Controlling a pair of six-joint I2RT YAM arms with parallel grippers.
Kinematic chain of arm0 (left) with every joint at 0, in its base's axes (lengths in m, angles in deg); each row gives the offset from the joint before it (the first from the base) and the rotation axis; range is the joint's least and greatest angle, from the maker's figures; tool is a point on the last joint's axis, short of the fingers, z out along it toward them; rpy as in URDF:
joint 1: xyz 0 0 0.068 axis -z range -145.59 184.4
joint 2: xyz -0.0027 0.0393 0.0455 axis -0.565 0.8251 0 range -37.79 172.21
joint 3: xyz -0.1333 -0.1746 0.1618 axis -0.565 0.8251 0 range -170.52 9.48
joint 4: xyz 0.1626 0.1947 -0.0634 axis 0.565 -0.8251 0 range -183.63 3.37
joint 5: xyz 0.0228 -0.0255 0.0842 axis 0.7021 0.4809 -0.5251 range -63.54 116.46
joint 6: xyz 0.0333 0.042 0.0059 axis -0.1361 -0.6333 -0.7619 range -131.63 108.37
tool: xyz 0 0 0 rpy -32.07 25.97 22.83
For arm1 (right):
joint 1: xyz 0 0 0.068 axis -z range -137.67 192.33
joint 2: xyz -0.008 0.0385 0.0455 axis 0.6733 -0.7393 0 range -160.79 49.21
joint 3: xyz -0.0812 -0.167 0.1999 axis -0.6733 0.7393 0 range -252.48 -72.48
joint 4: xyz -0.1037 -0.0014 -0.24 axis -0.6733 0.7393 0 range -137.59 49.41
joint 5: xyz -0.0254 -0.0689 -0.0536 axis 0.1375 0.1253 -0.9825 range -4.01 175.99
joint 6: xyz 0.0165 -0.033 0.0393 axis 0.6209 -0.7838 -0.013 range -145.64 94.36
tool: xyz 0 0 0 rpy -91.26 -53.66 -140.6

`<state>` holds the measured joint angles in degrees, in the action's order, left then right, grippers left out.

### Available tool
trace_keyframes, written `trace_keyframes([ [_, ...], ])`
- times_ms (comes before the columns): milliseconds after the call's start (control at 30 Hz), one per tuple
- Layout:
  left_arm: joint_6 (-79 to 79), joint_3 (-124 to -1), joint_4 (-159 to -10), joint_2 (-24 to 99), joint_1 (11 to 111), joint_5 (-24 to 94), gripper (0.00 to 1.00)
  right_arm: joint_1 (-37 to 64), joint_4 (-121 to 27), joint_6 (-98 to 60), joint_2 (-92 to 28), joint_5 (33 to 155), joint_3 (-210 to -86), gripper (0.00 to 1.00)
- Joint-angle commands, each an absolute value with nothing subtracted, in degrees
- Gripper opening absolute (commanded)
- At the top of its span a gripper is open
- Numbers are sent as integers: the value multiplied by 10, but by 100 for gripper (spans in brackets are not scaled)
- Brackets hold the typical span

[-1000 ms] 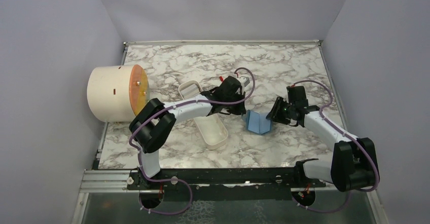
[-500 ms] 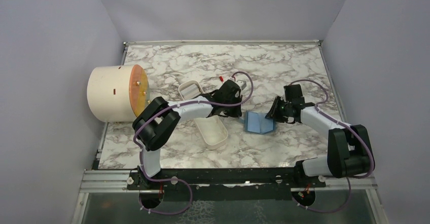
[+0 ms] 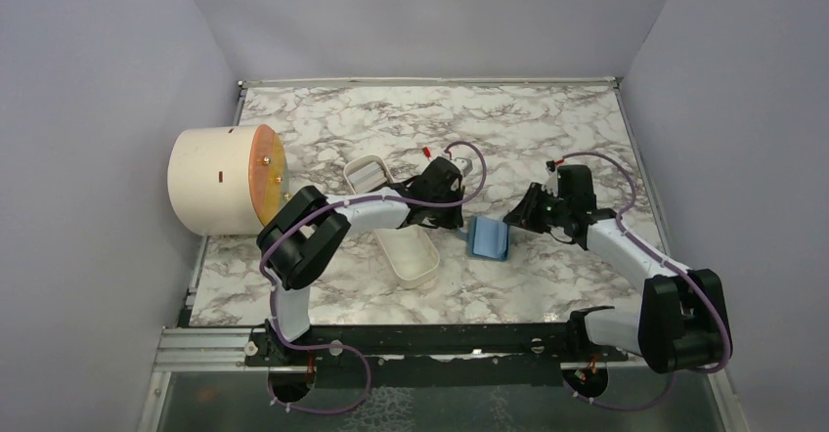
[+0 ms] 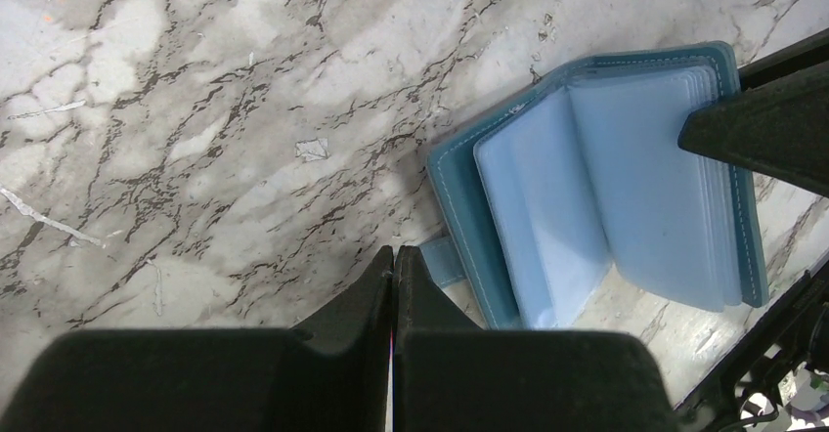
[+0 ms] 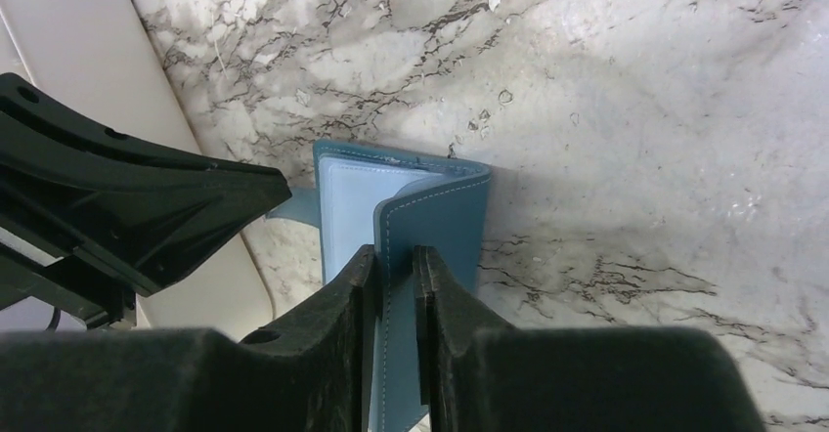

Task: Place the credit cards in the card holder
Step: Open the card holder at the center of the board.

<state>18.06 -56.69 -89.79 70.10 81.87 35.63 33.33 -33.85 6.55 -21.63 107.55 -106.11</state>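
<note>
Card holder, teal, open near table centre, three o'clock of our pressed-together left gripper: light, floppy, slippery-sleeved, we judge; right gripper pinches its raised cover, best held at that stitched edge.

nothing can be read in any view. no lettering, brand, number or sign shows on the card holder, the cream cylinder or the white tray. the small dark mark on the cylinder's side is too small to make out.
</note>
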Motion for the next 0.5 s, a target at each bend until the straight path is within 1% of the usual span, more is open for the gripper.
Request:
trace_keyframes([
  [0,184,-560,-879,710,817,354,0,333,-344,59,-234,1078,-1038,18],
  [167,178,-565,-890,709,817,350,0,333,-321,50,-243,1039,-1045,18],
  [333,167,-570,-898,708,817,348,0,333,-311,40,-236,1022,-1055,23],
  [467,164,-569,-900,701,817,344,1,333,-297,27,-239,1007,-1062,23],
])
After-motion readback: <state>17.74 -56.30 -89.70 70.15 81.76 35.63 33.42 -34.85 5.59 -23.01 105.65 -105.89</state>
